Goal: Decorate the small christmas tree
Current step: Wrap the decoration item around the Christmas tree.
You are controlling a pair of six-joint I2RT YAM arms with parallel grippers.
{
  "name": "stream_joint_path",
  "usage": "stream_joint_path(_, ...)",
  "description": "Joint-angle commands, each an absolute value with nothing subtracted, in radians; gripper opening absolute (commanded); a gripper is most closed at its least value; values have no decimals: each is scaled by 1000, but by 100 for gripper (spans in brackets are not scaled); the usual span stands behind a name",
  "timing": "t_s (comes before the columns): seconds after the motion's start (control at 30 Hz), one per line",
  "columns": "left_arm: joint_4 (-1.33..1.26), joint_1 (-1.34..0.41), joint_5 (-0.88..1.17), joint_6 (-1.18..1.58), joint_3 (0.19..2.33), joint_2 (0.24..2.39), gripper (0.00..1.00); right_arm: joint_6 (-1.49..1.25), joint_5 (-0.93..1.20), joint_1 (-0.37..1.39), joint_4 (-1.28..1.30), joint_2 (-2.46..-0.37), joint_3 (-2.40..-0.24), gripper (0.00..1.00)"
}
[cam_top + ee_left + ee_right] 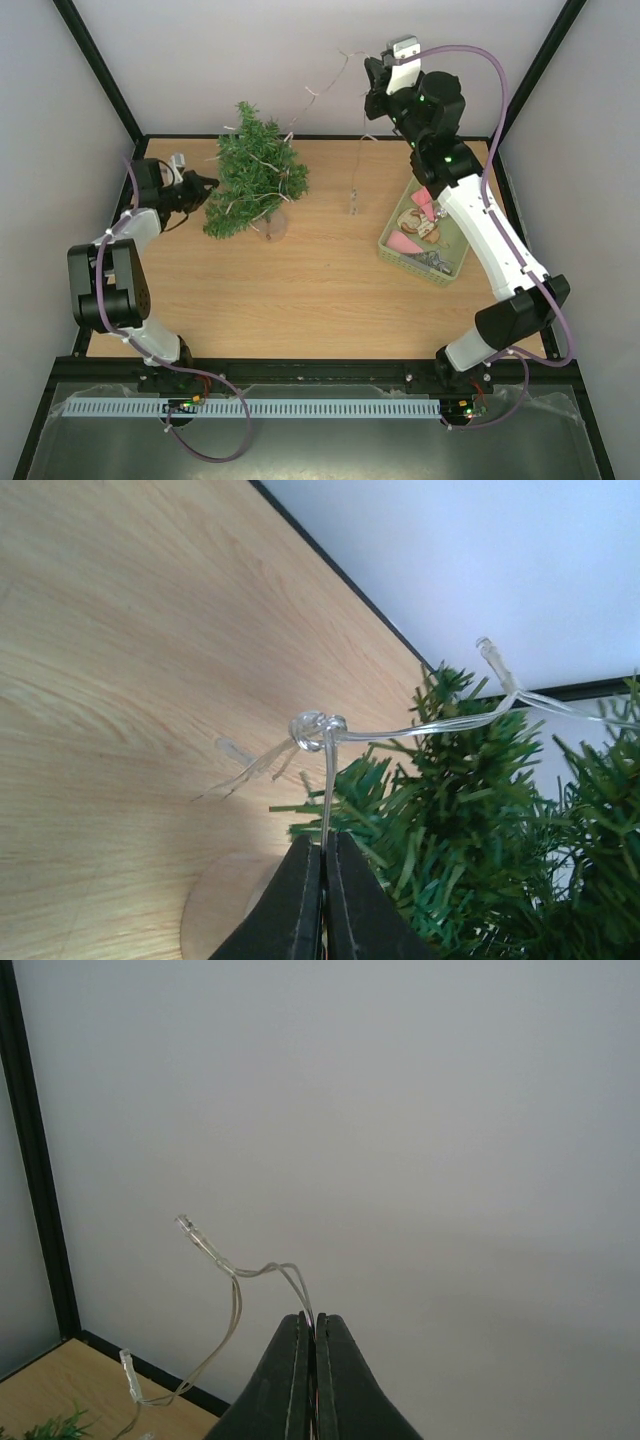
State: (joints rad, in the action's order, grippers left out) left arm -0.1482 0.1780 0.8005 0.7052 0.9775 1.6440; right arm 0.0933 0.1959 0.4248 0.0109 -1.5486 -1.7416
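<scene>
On the bench: small christmas tree. Light string pinched left of it by left fingers, held high to its right by closed right fingers; gentle tension is advised while draping.

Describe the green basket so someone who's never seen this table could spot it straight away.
On the wooden table, look to the right side, by the white right arm. The basket sits there, pale green and rectangular, holding pink and tan ornaments. It is the only container; the small christmas tree stands across on the left.
</scene>
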Motion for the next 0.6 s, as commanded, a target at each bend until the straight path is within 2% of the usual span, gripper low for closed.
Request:
stream_joint_path(0.0,-94,183,718,648,1029,1591,3,116,157,421,6,-1566,-1776,2)
stream_joint_path(0.37,-74,161,727,641,1102,1604,3,55,20,367,21,-1561,-1739,2)
stream_joint_path(0.57,-69,151,726,640,1126,1618,4,2,33,302,18,-1528,-1672,2)
